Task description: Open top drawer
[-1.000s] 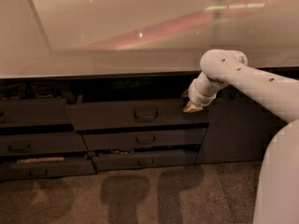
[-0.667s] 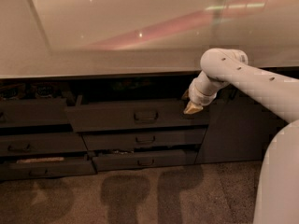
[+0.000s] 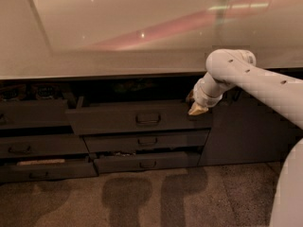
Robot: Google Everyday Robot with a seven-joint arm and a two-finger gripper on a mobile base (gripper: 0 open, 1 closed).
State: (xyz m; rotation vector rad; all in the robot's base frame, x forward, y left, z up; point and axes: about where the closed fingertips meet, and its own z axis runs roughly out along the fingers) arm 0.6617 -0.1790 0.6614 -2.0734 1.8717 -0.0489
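- Only a little has changed over the last second. The white, rounded robot arm (image 3: 255, 79) has shifted a little to the right, and the top drawer (image 3: 109, 122) has slid slightly further out.
- So my read is that the pull is still going on, slowly. The drawer already stands proud of the fronts around it, with a dark gap open behind its top edge, so I'd call it partly open at least.
- That drawer is the widest matte dark grey slab front, sitting at 6 o'clock under the pale, glossy countertop (image 3: 142, 32). A small dark loop handle (image 3: 148, 119) sits at its centre.
- The gripper (image 3: 198, 109), a tan tip on the end of the white wrist, is at 3 o'clock from that handle, right at the drawer's top right corner.
- The gripper is shut, but I can't tell whether it's got hold of anything. It's not on the handle, though.
- At 6 o'clock from the top drawer are two narrower dark drawer fronts (image 3: 147, 142) with similar handles.
- At 3 o'clock there's a flat dark cabinet door (image 3: 236, 131).
- The floor is speckled brown carpet (image 3: 142, 197), rough-looking next to all the smooth panels.
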